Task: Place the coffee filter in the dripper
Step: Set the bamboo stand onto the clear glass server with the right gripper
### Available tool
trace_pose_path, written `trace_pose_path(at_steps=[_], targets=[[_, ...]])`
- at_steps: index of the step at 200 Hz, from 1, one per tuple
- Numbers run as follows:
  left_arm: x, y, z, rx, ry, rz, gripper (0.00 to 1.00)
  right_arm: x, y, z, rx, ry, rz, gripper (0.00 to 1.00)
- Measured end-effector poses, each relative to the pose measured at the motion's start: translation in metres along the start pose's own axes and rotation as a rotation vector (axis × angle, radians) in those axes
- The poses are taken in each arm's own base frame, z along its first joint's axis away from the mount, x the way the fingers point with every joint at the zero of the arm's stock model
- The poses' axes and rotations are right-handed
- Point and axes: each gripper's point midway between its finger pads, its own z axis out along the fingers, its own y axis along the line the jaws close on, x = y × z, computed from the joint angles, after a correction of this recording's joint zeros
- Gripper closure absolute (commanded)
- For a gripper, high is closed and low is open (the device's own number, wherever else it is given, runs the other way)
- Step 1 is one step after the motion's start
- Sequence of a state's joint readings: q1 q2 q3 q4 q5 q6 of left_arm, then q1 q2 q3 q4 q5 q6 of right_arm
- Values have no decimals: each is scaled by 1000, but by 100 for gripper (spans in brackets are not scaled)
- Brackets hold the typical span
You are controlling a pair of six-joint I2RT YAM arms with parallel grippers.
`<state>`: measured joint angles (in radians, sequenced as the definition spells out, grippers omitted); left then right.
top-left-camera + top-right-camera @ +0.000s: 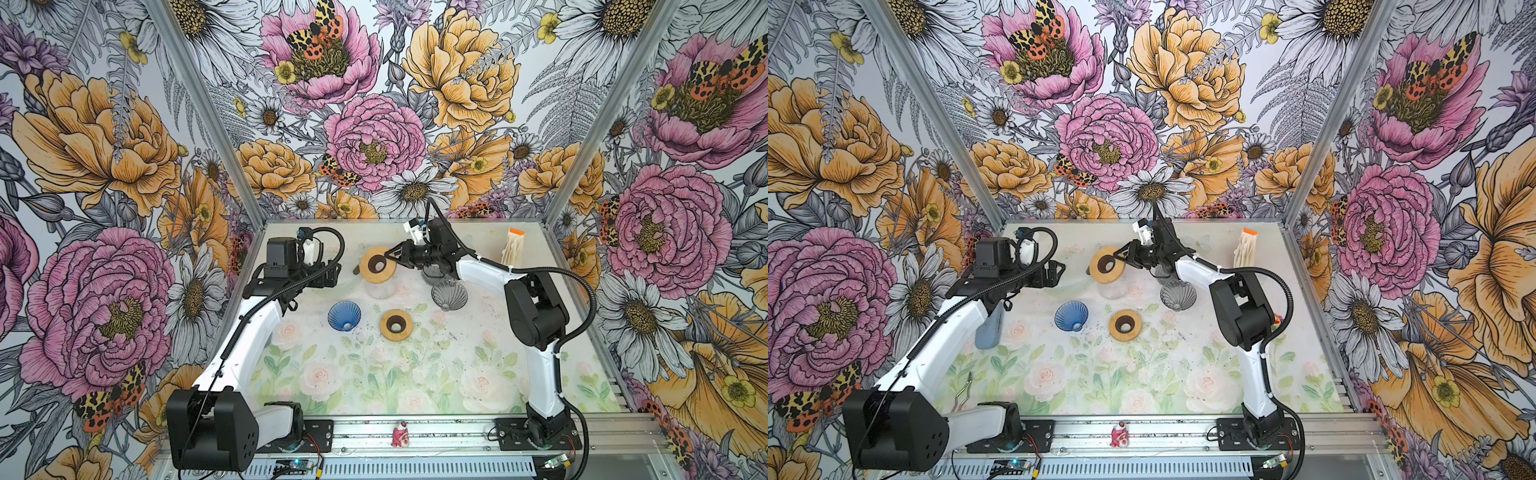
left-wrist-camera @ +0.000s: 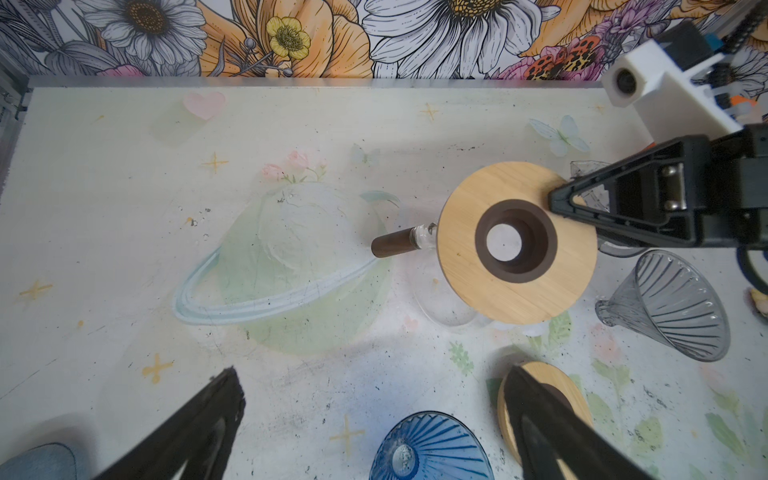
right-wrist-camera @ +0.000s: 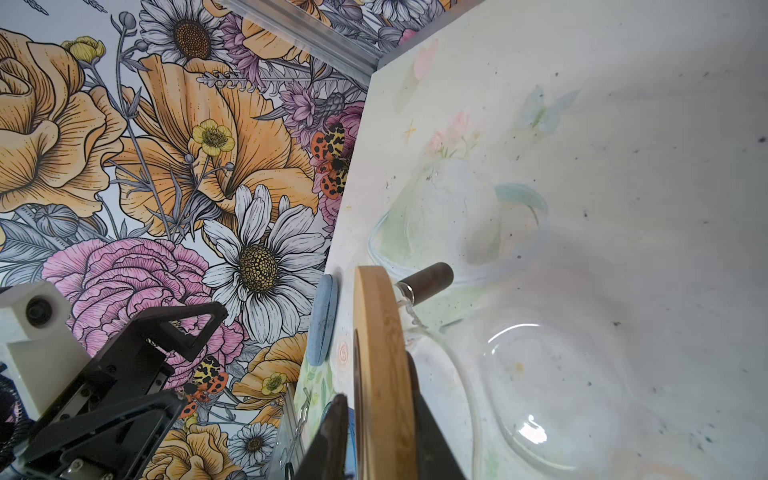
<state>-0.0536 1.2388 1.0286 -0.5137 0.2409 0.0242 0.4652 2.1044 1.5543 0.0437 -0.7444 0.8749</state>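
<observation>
The right gripper [image 1: 390,254] straddles the rim of the wooden ring [image 1: 377,264] on the glass carafe [image 1: 380,289], jaws loose (a gap shows on one side). The left gripper [image 1: 332,277] hangs wide open, empty. The coffee filter stack [image 1: 513,246] stands far right, well apart from the grey dripper [image 1: 449,294].

Floral table [image 1: 374,374] is carrying the lot. Blue dripper [image 1: 344,316] sitting mid-table, wooden ring [image 1: 395,325] lying just beside it on the rt. Grey dripper [image 1: 449,296] standing upright. Glass carafe [image 1: 380,289] standing behind. Filter stack [image 1: 513,247] standing back rt, well apart.
</observation>
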Motion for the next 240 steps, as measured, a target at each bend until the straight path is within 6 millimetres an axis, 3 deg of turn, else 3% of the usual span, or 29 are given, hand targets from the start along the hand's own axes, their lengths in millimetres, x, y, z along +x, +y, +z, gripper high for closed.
trace_pose_path(at_steps=[153, 206, 240], targets=[[2, -2, 0, 11, 9, -2, 1, -15, -22, -14, 47, -50, 12, 68], [12, -2, -3, 10, 47, -21, 1, -18, -29, -20, 74, -54, -16, 66], [25, -2, -6, 5, 98, -55, 1, -19, -21, -27, 83, -55, -60, 62]])
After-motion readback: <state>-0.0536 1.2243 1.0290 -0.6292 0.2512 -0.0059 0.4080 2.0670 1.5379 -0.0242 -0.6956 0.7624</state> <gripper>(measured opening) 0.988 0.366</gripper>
